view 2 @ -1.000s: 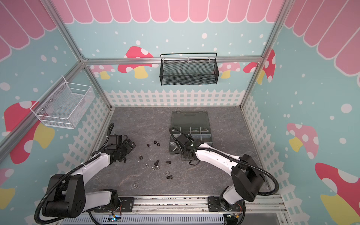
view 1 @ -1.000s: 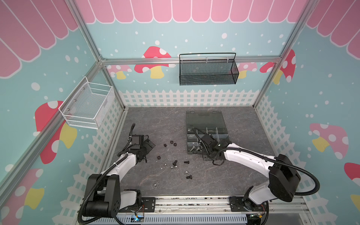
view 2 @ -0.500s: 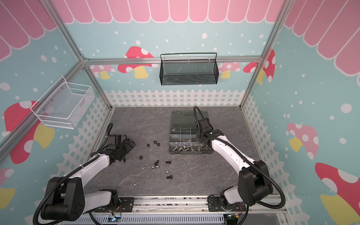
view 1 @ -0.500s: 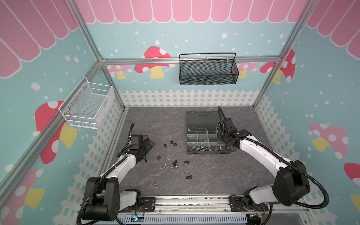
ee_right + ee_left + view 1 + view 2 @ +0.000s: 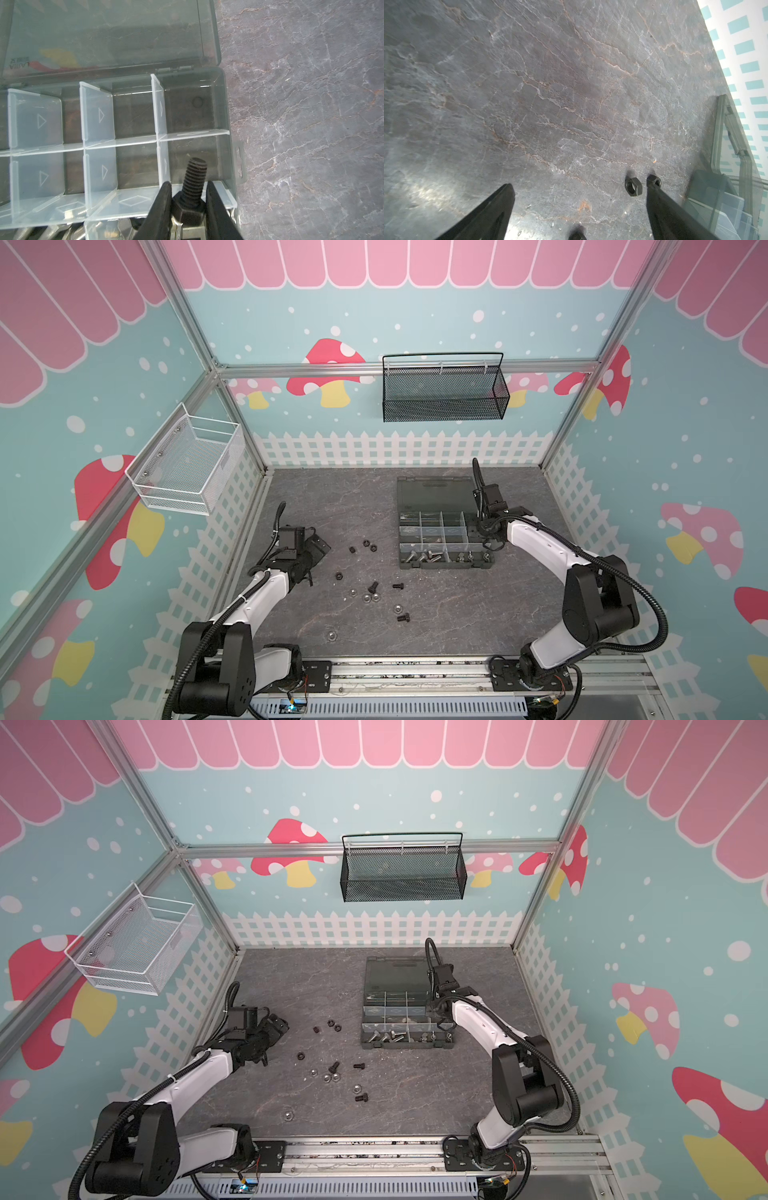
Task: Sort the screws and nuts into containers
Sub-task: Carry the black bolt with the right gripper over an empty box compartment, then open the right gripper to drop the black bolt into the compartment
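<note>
Black screw (image 5: 192,187) is being pinched at its hex head by the right gripper (image 5: 188,185), over an end compartment (image 5: 193,149) of the organizer box (image 5: 226,104). Release is probably best being kept low and centred, clear of the dividers (image 5: 160,108). Left gripper (image 5: 580,185) is being held spread wide beside loose nuts (image 5: 633,187).

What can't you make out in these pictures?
- Right hand and its black screw: mostly hidden beneath the arm's wrist in both top views; only its wrist view shows them.
- Dark piece, left wrist view: cut by the picture's edge.
- Silver pieces, top view: too small to name.
</note>
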Controlling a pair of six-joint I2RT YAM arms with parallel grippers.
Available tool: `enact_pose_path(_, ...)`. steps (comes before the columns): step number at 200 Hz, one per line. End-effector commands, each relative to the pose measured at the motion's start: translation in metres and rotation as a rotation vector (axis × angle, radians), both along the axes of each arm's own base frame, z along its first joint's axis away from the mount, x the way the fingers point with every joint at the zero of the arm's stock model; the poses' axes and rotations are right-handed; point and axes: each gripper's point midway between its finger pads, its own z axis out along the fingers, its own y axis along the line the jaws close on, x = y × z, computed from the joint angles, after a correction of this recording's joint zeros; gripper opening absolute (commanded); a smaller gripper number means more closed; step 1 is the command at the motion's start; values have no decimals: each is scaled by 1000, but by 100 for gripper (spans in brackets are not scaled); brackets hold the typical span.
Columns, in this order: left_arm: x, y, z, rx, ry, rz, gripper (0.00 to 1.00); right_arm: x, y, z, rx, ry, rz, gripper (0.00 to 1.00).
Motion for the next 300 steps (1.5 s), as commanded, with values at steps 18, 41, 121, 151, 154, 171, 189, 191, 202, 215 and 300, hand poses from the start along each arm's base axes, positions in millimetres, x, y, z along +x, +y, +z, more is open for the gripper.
enact_pose_path(18, -1, 3, 4, 7, -19, 5, 100, 13, -2, -8, 0, 5, 14, 21)
enact_pose_path(41, -1, 3, 5, 9, -21, 6, 100, 10, -3, -17, 4, 28, 13, 22)
enact_pose_path(121, -1, 2, 13, -3, -42, 5, 100, 10, -3, -44, -5, 80, 26, 26)
enact_pose_path(151, -6, 5, 16, 13, -50, 14, 100, 10, -2, -53, -3, 102, 29, 30)
enact_pose_path(154, -7, 5, 17, 14, -50, 14, 100, 9, -2, -55, -1, 106, 31, 31)
enact_pose_path(171, -8, 7, 18, 24, -51, 17, 100, 9, -1, -56, 3, 109, 34, 34)
enact_pose_path(189, -9, 8, 20, 31, -51, 19, 100, 10, 0, -52, 8, 102, 37, 38)
enact_pose_path(191, -9, 8, 20, 32, -51, 19, 100, 10, 0, -51, 8, 98, 37, 38)
enact_pose_path(202, -8, 8, 23, 34, -60, 17, 100, 11, 1, -49, 10, 94, 40, 40)
enact_pose_path(215, -7, 9, 27, 39, -76, 14, 100, 11, 1, -45, 10, 87, 44, 41)
enact_pose_path(300, -13, 11, 66, 39, -256, 29, 100, -8, 10, 18, -4, -25, 81, 44)
